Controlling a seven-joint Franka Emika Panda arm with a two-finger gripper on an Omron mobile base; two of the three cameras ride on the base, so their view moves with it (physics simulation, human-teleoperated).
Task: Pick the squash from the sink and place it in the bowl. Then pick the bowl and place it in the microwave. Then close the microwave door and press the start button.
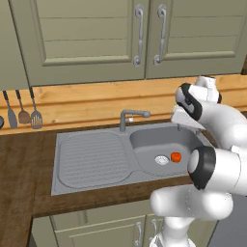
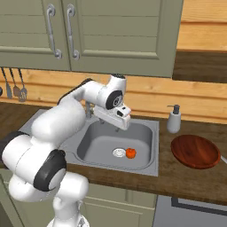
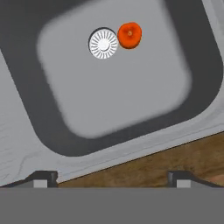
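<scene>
Open, empty gripper (image 3: 112, 179) hovers above the sink (image 3: 26, 144) rim; squash (image 3: 129, 35) sits beside the drain (image 3: 103, 43), basin floor otherwise bare.

The squash (image 2: 130, 153) lay in the sink (image 2: 146, 128) just right of the drain (image 2: 118, 152), the faucet (image 1: 130, 116) stood behind the basin with the drainboard (image 1: 91, 159) to its left, and on the desk (image 2: 186, 177) to the right sat the bowl (image 2: 195, 151), a soap dispenser (image 2: 174, 119) behind it.
</scene>
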